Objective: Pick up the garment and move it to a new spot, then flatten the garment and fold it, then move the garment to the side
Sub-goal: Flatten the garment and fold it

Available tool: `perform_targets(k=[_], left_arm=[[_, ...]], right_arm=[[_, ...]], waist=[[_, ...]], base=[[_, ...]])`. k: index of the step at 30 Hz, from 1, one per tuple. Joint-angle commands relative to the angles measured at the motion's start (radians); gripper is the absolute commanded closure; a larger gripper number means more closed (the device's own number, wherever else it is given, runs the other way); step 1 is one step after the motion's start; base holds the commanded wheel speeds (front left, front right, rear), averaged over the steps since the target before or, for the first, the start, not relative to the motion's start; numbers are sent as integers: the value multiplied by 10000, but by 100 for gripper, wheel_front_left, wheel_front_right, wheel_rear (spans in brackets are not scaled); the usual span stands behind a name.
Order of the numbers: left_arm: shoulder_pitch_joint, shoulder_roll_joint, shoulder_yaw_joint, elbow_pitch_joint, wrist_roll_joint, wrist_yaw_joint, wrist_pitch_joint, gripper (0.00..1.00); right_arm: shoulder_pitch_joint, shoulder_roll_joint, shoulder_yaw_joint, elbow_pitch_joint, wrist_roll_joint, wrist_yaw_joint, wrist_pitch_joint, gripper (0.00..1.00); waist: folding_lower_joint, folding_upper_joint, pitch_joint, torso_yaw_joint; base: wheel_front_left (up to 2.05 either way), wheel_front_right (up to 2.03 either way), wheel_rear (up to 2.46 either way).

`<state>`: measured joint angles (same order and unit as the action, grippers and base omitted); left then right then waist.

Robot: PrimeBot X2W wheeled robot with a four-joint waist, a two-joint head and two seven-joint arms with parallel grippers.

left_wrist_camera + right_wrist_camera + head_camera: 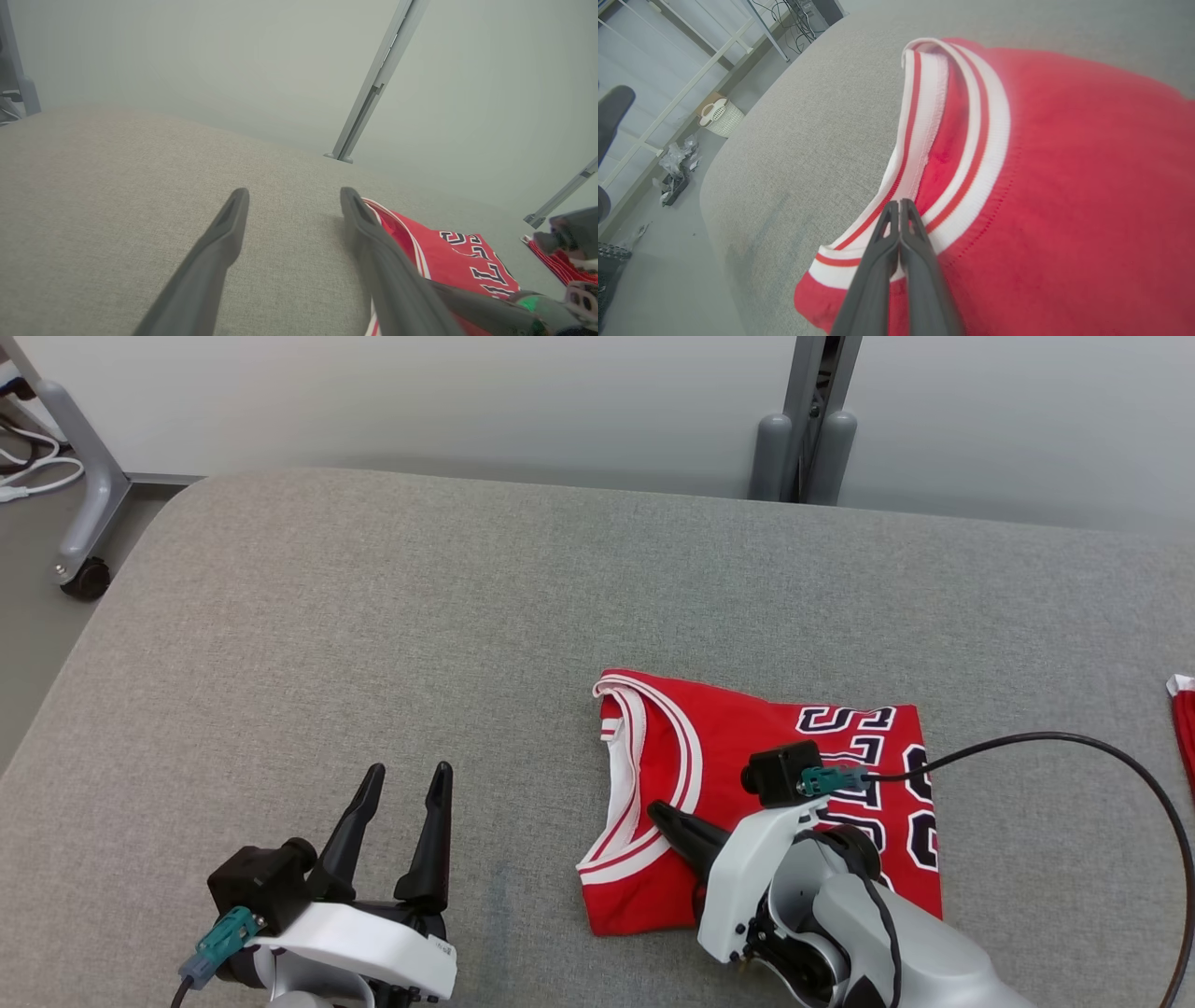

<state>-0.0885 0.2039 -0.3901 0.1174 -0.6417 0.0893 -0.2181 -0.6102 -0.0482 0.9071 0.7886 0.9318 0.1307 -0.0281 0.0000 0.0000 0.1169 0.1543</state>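
The garment [709, 737] is a red jersey with white trim and dark lettering, lying folded into a rough rectangle on the grey padded table [373, 616], right of centre. My right gripper [653, 809] is shut, its tips resting over the white-striped trim near the garment's front left corner. In the right wrist view the right gripper [899, 203] has its fingers pressed together over the trim of the garment [1064, 186], with no fabric visibly between them. My left gripper [408, 770] stands open above bare table, left of the garment. The left wrist view has the left gripper [294, 191] with the garment [448, 252] beside it.
Another red cloth [1184, 719] lies at the table's right edge. A black cable [1074, 739] loops from the right wrist camera over the table. A grey post [803, 429] stands behind the table, and a wheeled stand leg [84, 569] is on the floor at the far left.
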Motion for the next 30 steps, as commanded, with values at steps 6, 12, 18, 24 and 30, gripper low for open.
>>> perform_targets(k=[6, 12, 18, 24, 30], left_arm=[[-59, 23, 116, 61, -82, 46, -129, 0], [89, 85, 151, 0, -79, 93, -174, 0], [181, 132, 123, -97, -68, 181, -137, 0], [389, 199, 152, -202, -130, 288, -86, 0], [466, 202, 112, -250, -150, 334, -54, 0]], right_arm=[[-667, -55, 520, 309, 466, 1, -848, 100], [-1405, -57, 343, 544, 495, 1, -1747, 98], [-1789, -653, -150, 498, 177, 1, -2231, 0], [-1512, -1597, -669, 242, -56, -1, -2245, 0], [-1058, -2510, -938, -46, -95, -1, -1624, 0]], waist=[[0, 0, -35, -125], [0, 0, -197, -469], [0, 0, -418, -848], [0, 0, -604, -1213], [0, 0, -694, -1330]], base=[[0, 0, 0], [0, 0, 0], [0, 0, 0], [0, 0, 0], [0, 0, 0]])
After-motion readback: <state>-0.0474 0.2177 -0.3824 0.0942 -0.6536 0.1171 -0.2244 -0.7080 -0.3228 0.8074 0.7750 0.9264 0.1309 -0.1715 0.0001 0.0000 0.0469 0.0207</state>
